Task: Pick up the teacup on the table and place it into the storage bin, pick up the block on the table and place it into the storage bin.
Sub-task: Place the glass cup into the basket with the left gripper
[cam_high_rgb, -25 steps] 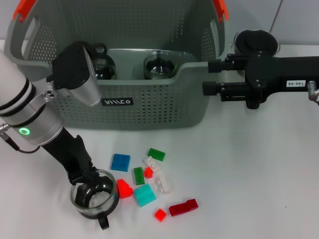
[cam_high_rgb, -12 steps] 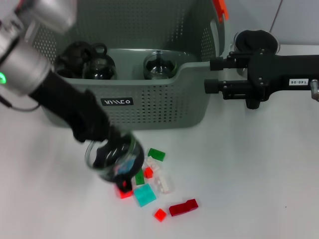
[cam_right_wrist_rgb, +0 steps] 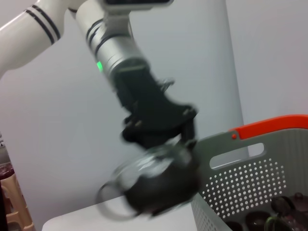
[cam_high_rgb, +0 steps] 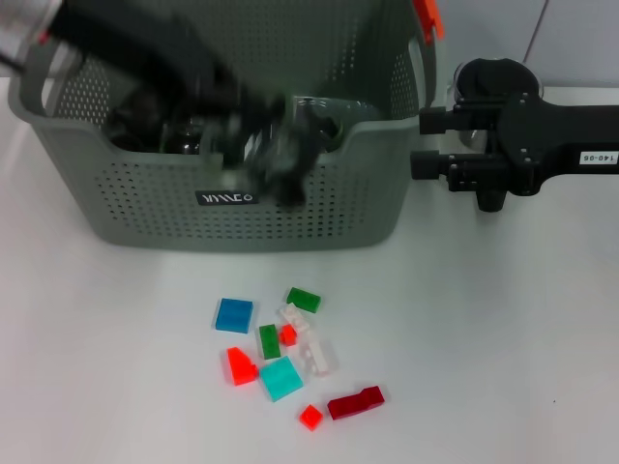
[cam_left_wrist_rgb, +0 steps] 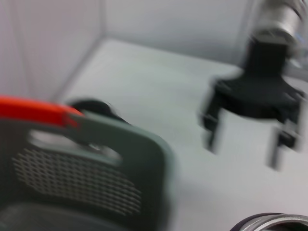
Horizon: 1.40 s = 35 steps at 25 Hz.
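- Right now the main risk, as I judge it, is dropping the teacup (cam_high_rgb: 280, 155) too early: it hangs at the front wall of the storage bin (cam_high_rgb: 319, 217), and if I let go from here it could clip the rim and fall back onto the worktop (cam_high_rgb: 503, 329).
- Cups already lie inside, just behind my left claw (cam_high_rgb: 253, 130), so a hard drop could knock glass on glass.
- My left claw is pinching the teacup, fingers pressed on its wall.
- My right claw (cam_high_rgb: 418, 145) waits beside the bin, spread and holding nothing.
- Blocks (cam_high_rgb: 280, 379) lie well below.
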Tool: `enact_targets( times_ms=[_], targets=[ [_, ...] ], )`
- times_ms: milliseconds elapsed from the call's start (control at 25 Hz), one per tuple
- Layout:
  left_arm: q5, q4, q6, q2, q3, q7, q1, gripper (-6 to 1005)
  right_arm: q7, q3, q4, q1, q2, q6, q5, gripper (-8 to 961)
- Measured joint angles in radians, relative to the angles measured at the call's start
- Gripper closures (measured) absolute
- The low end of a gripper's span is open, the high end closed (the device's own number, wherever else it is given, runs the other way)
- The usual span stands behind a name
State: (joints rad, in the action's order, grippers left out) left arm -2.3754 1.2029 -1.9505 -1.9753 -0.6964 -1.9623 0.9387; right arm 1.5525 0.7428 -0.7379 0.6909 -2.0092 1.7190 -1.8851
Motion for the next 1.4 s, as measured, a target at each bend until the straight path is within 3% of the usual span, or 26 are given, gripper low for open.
enact_targets(
  times_ms=[160,280,360,560,760,800,1080,1400],
  targets=[
    [0.002,-0.079,0.136,0.038,0.009,-0.046,0.041,943,0.007,-0.001,-0.002,-0.005,0.012,0.026,0.000,254],
    [-0.004,-0.211,0.329,0.069,-0.001,-0.108,0.067,943,0.014,-0.002,0.000,-0.008,0.023,0.052,-0.003,254],
    [-0.004,-0.246,0.367,0.075,-0.003,-0.117,0.073,945,0.018,-0.002,0.000,-0.013,0.029,0.068,-0.006,254],
    [-0.011,-0.389,0.604,0.085,-0.039,-0.180,0.082,948,0.021,-0.002,0.000,-0.020,0.039,0.088,-0.006,255],
    [-0.034,-0.454,0.774,0.073,-0.097,-0.253,0.076,949,0.021,-0.002,0.000,-0.021,0.041,0.102,-0.006,255],
    [-0.093,-0.475,0.859,0.050,-0.161,-0.312,0.076,949,0.021,-0.001,0.000,-0.021,0.041,0.105,-0.006,255],
    [-0.225,-0.479,0.937,0.004,-0.232,-0.393,0.088,948,0.021,0.004,0.006,-0.024,0.040,0.120,-0.007,255],
    [-0.329,-0.482,0.999,-0.026,-0.236,-0.438,0.104,948,0.021,0.006,0.009,-0.031,0.033,0.123,-0.008,255]
  ],
)
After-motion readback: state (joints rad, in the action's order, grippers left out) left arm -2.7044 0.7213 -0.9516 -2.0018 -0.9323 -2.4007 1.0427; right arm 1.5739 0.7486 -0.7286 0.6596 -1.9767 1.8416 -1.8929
